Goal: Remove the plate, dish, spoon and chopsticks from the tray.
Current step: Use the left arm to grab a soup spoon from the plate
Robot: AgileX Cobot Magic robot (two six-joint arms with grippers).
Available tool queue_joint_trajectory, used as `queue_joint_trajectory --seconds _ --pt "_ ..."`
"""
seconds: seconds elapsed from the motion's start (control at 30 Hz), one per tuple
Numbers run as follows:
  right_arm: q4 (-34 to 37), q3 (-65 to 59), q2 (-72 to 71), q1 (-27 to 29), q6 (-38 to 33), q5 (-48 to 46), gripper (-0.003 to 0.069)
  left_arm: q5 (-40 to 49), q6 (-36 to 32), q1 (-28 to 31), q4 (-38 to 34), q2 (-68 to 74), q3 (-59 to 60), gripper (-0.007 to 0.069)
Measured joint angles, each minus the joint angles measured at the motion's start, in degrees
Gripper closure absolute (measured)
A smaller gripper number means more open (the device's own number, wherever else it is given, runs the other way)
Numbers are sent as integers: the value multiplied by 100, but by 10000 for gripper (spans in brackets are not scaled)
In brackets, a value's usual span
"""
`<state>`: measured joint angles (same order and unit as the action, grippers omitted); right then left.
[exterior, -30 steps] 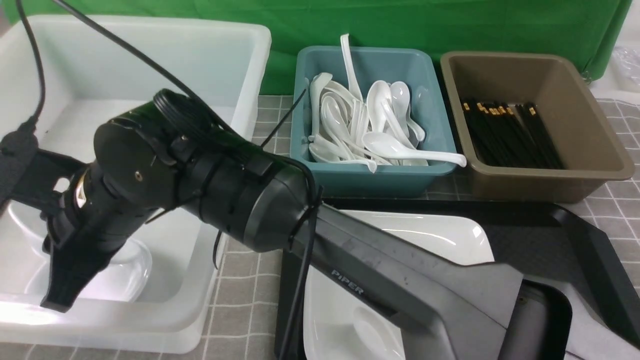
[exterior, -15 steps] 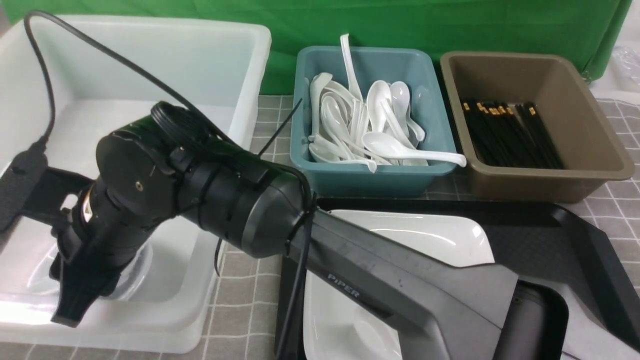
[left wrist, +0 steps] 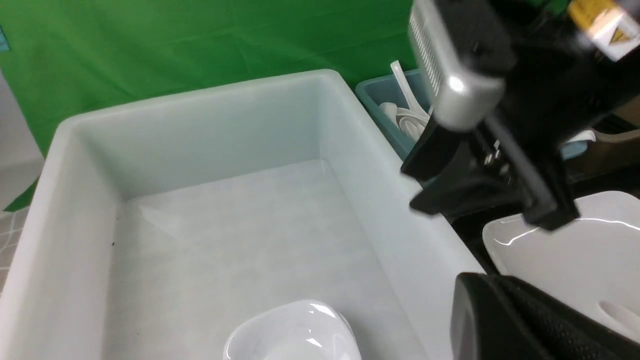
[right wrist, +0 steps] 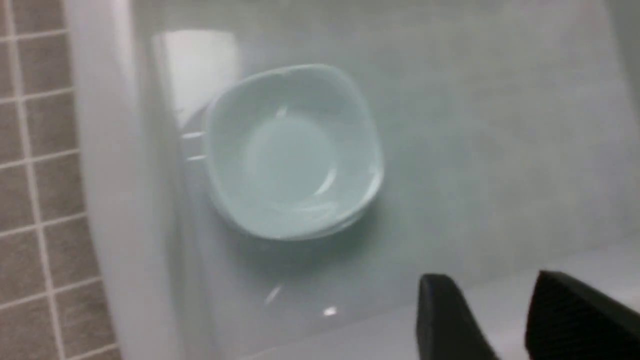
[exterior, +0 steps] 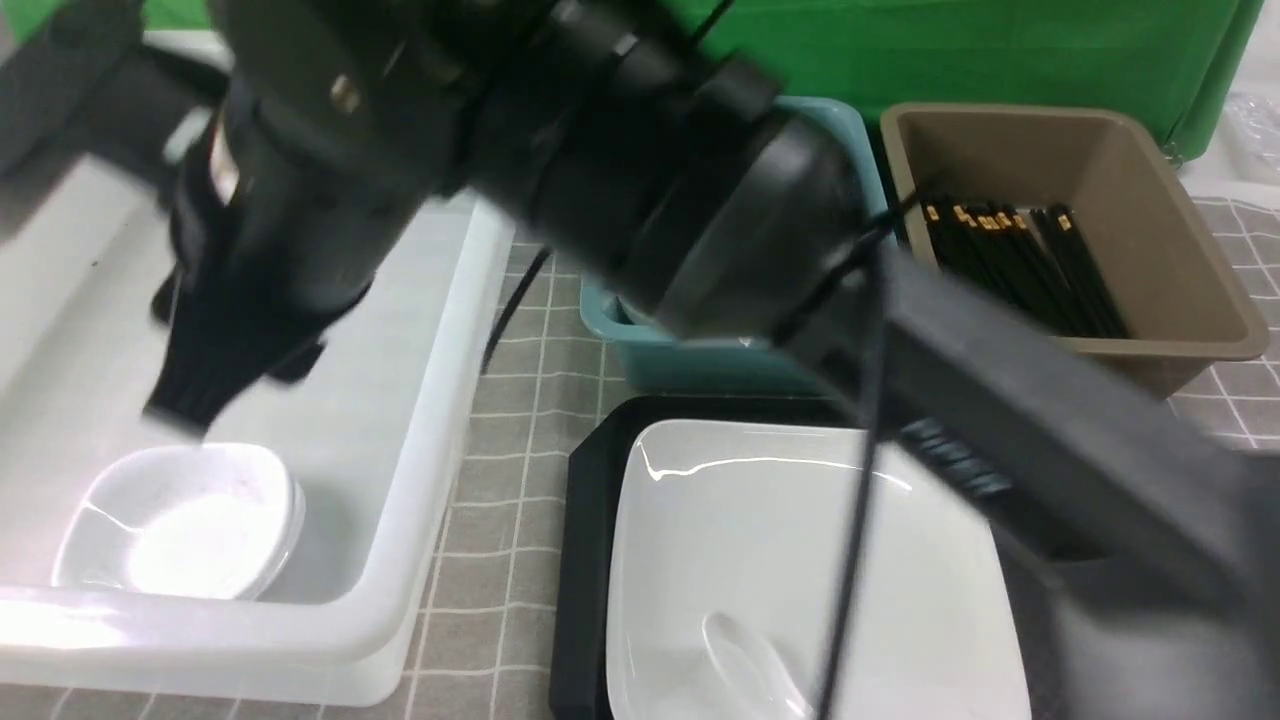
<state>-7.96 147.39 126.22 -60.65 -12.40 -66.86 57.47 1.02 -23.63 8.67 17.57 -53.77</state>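
Observation:
The small white dish (exterior: 185, 525) lies in the white bin (exterior: 420, 480), and also shows in the right wrist view (right wrist: 292, 150). My right gripper (exterior: 185, 410) hangs above it, open and empty, with its two fingers apart (right wrist: 500, 310). The large white plate (exterior: 800, 540) sits on the black tray (exterior: 585, 560). The white spoon (exterior: 750, 660) lies on the plate's near part. No chopsticks show on the tray; my right arm hides much of it. Of my left gripper both black fingers show, beside the bin's wall.
A teal bin (exterior: 700, 365) is mostly hidden behind my right arm. A brown bin (exterior: 1180, 270) at the back right holds several black chopsticks (exterior: 1010, 260). A grey checked cloth covers the table, and a green backdrop stands behind.
My right arm has risen out of the white bin, away from the dish, which stays on the bin's floor. The arm now covers the teal bin.

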Motion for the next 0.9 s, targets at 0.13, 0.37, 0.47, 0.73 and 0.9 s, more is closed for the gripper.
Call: queue_joint_trajectory --seconds 0.13,0.37,0.47,0.73,0.9 --pt "-667 -1040 -1092 5 439 0 580 -101 -102 0 -388 532 0 604" --pt "-966 -4231 -3470 307 1191 0 636 -135 -392 0 -993 1644 0 604" --pt "-997 -6033 -4911 628 1651 5 636 -163 -601 -5 -1405 2399 0 604" --pt "-1012 -8873 -7702 1129 2581 228 634 -401 -1167 -5 -2614 4732 -185 604" --pt "-1005 -9537 -8701 1140 2831 248 626 -524 -1020 -649 -2864 6009 -713 604"
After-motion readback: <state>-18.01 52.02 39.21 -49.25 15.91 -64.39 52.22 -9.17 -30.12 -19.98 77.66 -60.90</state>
